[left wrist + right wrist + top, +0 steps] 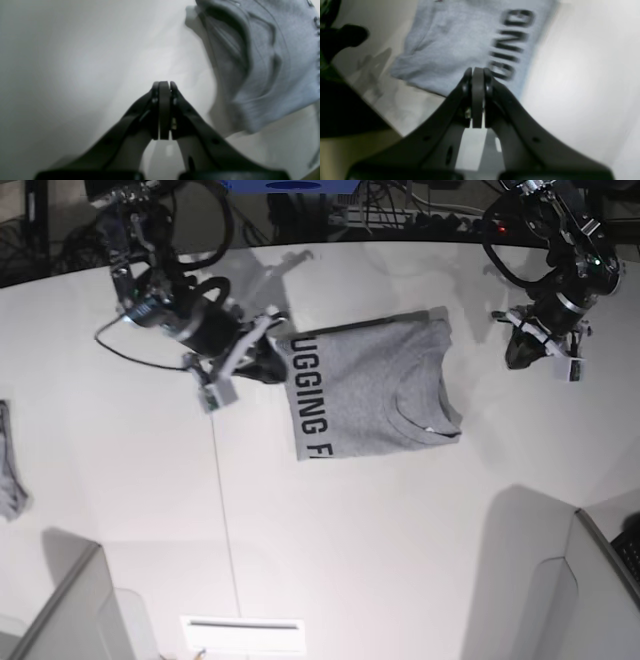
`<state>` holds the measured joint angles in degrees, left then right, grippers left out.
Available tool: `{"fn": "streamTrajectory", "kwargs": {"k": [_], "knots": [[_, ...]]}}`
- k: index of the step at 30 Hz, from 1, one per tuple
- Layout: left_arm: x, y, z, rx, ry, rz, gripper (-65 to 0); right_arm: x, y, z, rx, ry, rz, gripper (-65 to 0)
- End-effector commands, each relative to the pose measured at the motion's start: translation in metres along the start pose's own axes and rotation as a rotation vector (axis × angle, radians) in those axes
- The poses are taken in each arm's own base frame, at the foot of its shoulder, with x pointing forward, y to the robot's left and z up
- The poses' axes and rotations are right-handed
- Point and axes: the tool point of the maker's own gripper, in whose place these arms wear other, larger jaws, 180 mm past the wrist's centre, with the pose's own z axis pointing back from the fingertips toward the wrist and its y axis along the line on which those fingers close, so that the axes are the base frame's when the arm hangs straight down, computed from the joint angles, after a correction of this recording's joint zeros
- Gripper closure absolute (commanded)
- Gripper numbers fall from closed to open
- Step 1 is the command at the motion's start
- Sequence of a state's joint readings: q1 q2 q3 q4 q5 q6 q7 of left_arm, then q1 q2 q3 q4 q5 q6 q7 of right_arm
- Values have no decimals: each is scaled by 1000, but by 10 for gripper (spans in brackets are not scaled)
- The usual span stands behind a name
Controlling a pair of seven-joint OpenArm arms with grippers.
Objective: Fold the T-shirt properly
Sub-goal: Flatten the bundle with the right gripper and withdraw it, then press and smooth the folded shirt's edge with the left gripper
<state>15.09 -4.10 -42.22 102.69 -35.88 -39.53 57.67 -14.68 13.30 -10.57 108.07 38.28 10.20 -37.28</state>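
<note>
Both grippers are pinched together on nothing: left gripper (164, 86) hangs off at 3 o'clock of the T-shirt (372, 385), right gripper (478, 72) sits just past its 9 o'clock edge. The shirt's lying folded mid-table (330, 530), collar at 4 o'clock, so I'd guess they're backed off because folding's basically done.

Left claw (164, 86) closed, empty; right claw (478, 72) closed, empty.

Both arms are black, trailing looped black cables; pale brackets sit at the wrists. The left gripper (164, 86) and right gripper (478, 72) have matte black curved fingers with small screws; flat pads line the tips.
</note>
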Motion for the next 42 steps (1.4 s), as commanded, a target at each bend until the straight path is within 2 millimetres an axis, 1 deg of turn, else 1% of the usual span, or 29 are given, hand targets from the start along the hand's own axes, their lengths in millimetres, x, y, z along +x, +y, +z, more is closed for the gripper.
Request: {"fn": "streamTrajectory", "kwargs": {"k": [1, 3, 4, 6, 8, 9, 10, 11, 14, 17, 21, 23, 24, 25, 28, 32, 35, 36, 38, 40, 41, 42], "knots": [[16, -3, 2, -18, -59, -10, -74, 12, -6, 7, -13, -48, 7, 0], [16, -6, 2, -40, -72, 12, -186, 5, -21, 16, -59, -47, -22, 0], [16, -7, 1, -56, -80, 29, -253, 1, -28, 21, -78, -44, -35, 0], [13, -11, -1, -98, -91, 78, -418, -6, -42, 30, -122, -40, -60, 0], [1, -13, -6, -145, -65, 155, -553, -8, -54, 38, -159, -44, -76, 0], [-7, -15, -9, -171, -43, 191, -599, -10, -57, 41, -170, -42, -83, 0], [-11, -17, -12, -197, -35, 224, -627, -12, -59, 42, -175, -38, -86, 0], [-14, -21, -15, -218, -33, 250, -637, -15, -60, 43, -181, -34, -89, 0], [-20, -22, -20, -230, -23, 285, -638, -20, -61, 45, -186, -19, -88, 0], [-19, -27, -23, -242, -31, 297, -638, -22, -60, 45, -182, -11, -85, 0], [-19, -44, -30, -290, -11, 281, -638, -21, -59, 44, -180, -15, -83, 0], [-21, -56, -36, -321, 6, 276, -638, -20, -59, 44, -180, -17, -82, 0], [-19, -60, -39, -334, 9, 268, -638, -20, -59, 44, -178, -18, -85, 0], [-12, -63, -42, -340, 0, 264, -638, -20, -59, 44, -178, -18, -85, 0], [-10, -61, -56, -325, 18, 355, -638, -22, -59, 45, -179, -13, -88, 0], [0, -58, -73, -315, 27, 442, -638, -23, -59, 45, -180, -10, -86, 0], [-1, -54, -82, -302, 51, 506, -638, -25, -59, 46, -181, -7, -90, 0], [-5, -58, -87, -307, 73, 521, -638, -26, -60, 47, -185, -5, -93, 0], [-14, -72, -94, -330, 122, 519, -638, -26, -61, 47, -186, -6, -93, 0], [-18, -83, -97, -353, 149, 497, -637, -26, -61, 47, -188, -7, -93, 0], [-19, -83, -96, -350, 163, 477, -624, -26, -61, 47, -189, -6, -92, 0], [-22, -81, -97, -339, 179, 459, -589, -26, -62, 48, -189, -5, -91, 0]]}}
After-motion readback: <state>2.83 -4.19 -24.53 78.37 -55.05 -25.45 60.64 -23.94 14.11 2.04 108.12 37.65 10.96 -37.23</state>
